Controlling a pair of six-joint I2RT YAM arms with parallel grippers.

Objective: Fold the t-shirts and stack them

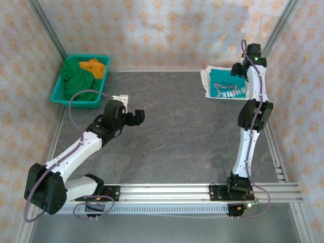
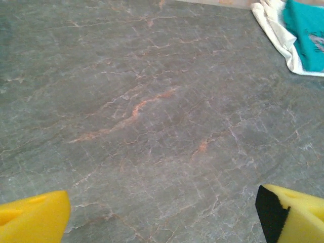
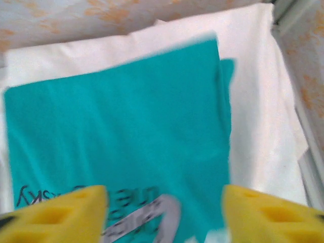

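Grey table (image 1: 177,131) | left tool (image 2: 162,212) released | right tool (image 3: 164,207) released over teal shirt (image 3: 116,126) | overhead: basket (image 1: 56,91)

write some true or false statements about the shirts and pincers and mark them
1. The teal shirt lies on the white shirt. True.
2. The basket is empty. False: the green shirt and the orange shirt lie in it.
3. The right pincer is open above the teal shirt. True.
4. The left pincer grips a shirt. False: it is open over the table.
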